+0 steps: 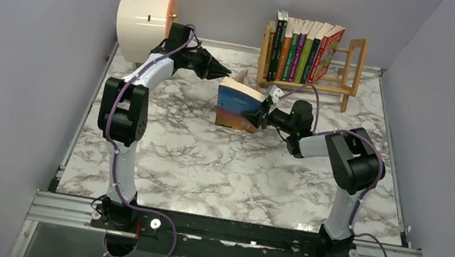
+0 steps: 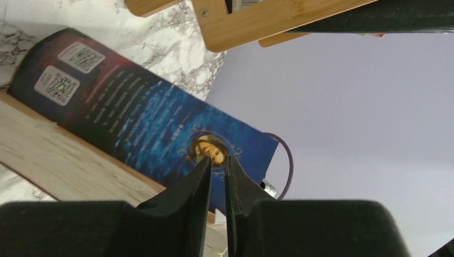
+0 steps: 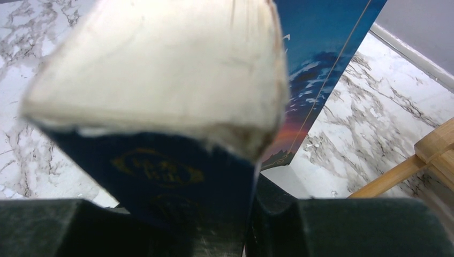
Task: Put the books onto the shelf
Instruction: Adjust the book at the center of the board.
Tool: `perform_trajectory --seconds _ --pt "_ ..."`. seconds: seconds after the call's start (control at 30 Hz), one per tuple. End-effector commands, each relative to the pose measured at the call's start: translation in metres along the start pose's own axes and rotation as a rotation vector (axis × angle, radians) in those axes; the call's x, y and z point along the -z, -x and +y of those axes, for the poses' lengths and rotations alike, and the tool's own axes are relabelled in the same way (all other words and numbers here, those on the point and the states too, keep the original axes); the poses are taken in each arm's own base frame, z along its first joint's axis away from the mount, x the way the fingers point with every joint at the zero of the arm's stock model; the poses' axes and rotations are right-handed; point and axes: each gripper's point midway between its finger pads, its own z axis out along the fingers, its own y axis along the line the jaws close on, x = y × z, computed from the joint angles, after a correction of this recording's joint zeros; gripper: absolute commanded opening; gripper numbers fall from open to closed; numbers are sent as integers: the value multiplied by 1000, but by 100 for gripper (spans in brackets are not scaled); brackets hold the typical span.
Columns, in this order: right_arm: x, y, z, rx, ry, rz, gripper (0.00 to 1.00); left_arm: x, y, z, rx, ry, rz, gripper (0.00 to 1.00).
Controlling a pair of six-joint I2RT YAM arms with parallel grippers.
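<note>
The right fingers [image 3: 273, 206] grip the blue book [image 1: 238, 108]; the left fingers [image 2: 195, 187] are closed, empty. Next it must reach the shelf [image 1: 354, 69].

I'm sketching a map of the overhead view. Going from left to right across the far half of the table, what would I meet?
cream cylinder → blue book → wooden shelf, holding a row of books
</note>
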Motion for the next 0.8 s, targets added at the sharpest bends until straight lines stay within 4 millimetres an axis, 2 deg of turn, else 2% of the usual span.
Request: perform_trajectory --seconds 0.0,0.07,0.1,0.13,0.17,0.2,0.3,0.77 --pt "-2 0 -10 -5 -53 2 36 8 -18 0 -38 -13 41 9" --pt "-3 1 -11 -9 -63 -3 42 9 -23 5 -37 -7 51 9" --pt "-2 2 -12 -14 -69 -6 49 9 -25 7 -39 -4 57 9" --pt "-3 3 -13 -19 -75 -10 60 8 -27 8 -40 -2 62 9" --pt "-3 3 -13 -21 -77 -13 76 8 -29 10 -39 0 68 9" --pt "-3 3 -13 -23 -76 -13 82 7 -30 11 -41 1 73 9" --pt "-4 2 -14 -24 -73 -13 86 3 -33 11 -46 4 86 9" --pt "-9 2 -7 25 -2 -41 93 -8 -51 12 -67 8 146 9"
